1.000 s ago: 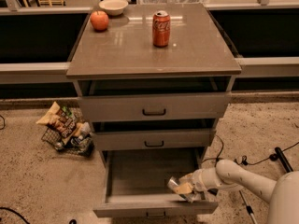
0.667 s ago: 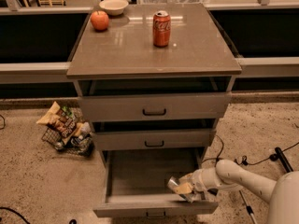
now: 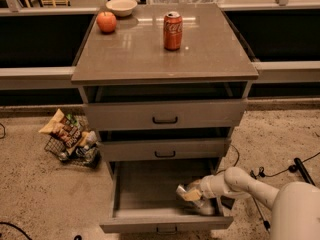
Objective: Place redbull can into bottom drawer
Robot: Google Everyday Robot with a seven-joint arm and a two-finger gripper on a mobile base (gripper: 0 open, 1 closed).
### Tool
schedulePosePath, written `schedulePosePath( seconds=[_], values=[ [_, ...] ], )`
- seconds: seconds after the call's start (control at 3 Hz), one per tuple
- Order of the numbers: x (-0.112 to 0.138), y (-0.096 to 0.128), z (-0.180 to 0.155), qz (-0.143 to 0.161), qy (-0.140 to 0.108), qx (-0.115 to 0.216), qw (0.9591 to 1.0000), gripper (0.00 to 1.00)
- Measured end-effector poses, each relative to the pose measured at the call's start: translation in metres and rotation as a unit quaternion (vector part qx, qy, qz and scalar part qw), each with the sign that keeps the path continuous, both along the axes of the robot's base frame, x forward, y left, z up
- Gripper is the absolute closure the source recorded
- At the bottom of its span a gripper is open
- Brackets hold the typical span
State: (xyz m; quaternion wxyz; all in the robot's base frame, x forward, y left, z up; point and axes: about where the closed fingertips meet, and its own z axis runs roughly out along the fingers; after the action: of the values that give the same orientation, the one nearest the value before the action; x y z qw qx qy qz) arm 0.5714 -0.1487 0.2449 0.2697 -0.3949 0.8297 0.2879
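The bottom drawer (image 3: 150, 219) of the grey-brown cabinet is pulled open. My gripper (image 3: 189, 194) reaches into its right side from the lower right. It is shut on the redbull can (image 3: 196, 200), a shiny silver can lying low in the drawer's right front corner, partly hidden by my fingers. My white arm (image 3: 250, 184) runs off to the lower right.
A red Coca-Cola can (image 3: 172, 30), an orange fruit (image 3: 106, 21) and a white bowl (image 3: 122, 6) stand on the cabinet top (image 3: 135, 54). The two upper drawers (image 3: 165, 115) are slightly open. A wire basket of snack bags (image 3: 70, 139) sits on the floor at left. Cables lie at right.
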Motion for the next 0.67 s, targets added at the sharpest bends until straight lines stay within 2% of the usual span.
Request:
schedulePosePath(
  seconds=[0.67],
  values=[
    [0.044,0.001,-0.038,0.011,-0.022,0.045,0.9987,1.0]
  ],
)
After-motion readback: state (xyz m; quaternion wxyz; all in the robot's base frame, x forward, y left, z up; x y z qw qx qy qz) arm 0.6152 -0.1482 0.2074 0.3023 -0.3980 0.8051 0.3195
